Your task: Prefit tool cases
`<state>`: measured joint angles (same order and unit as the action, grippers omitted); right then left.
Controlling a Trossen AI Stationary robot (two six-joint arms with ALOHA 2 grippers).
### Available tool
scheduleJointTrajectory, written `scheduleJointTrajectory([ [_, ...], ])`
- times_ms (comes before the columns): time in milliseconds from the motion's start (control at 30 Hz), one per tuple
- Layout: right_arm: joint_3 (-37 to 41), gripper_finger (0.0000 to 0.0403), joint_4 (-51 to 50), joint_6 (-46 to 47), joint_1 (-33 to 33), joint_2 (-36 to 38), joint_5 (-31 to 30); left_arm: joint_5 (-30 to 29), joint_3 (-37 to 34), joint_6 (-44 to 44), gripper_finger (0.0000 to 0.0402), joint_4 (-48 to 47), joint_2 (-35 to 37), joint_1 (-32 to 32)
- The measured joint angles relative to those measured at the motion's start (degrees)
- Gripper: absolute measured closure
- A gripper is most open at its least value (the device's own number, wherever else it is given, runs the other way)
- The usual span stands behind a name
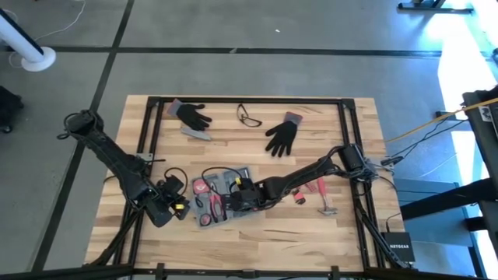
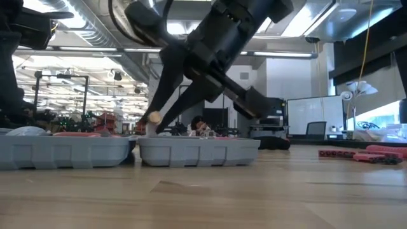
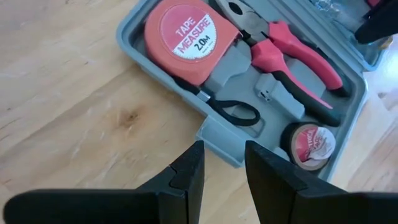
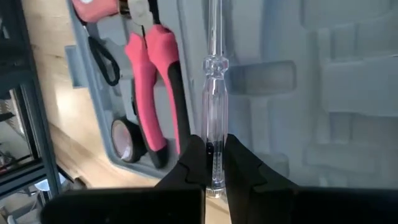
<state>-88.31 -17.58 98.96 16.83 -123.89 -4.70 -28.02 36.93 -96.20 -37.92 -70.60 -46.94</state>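
Looking down from above, the open tool case (image 1: 224, 194) lay near the table's middle, between the two arms; the right gripper (image 1: 240, 196) was over it, the left gripper (image 1: 177, 208) just beside its left end. At table height, the case's grey walls sat flat on the wood, the right arm leaning in above. Through the left wrist camera, that pincer's fingers (image 3: 189, 171) stood apart, empty, by the tray holding the tape measure (image 3: 186, 38) and pliers (image 3: 292, 59). Through the right wrist camera, the jaws pinched a clear-handled screwdriver (image 4: 214, 106) above moulded recesses; lining its shaft along the matching slot before lowering looked the careful way.
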Motion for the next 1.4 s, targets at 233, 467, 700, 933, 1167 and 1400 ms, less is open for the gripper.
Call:
scheduleJointTrajectory([
  [233, -0.06, 0.0381, -0.65, -0.14, -0.36, -0.05, -0.25, 0.03, 0.0, -0.02, 0.0295, -0.1, 0.01, 0.0],
  [467, -0.04, 0.0273, -0.85, -0.18, -0.36, -0.05, 1.91, 0.02, 0.0, -1.16, 0.0295, -0.16, -0.01, -0.02],
  [700, -0.04, 0.0217, -1.32, -0.11, -0.38, -0.05, 2.77, 0.01, 0.0, -0.85, 0.0295, -0.48, 0.01, 0.0],
  [933, -0.03, 0.0267, -10.78, -2.57, -1.63, 3.76, -1.71, -0.02, 0.0, -0.27, 0.0295, -0.46, 0.0, -0.02],
  [1167, -0.17, 0.0392, -4.91, -13.11, -3.61, 3.91, 1.02, -0.05, 0.0, 0.2, 0.0295, -0.45, -0.01, 0.0],
  [1400, 0.04, 0.0402, 1.29, -13.38, -4.29, -0.9, 5.8, -0.06, 0.0, -1.16, 0.0295, -0.47, -0.01, 0.0],
])
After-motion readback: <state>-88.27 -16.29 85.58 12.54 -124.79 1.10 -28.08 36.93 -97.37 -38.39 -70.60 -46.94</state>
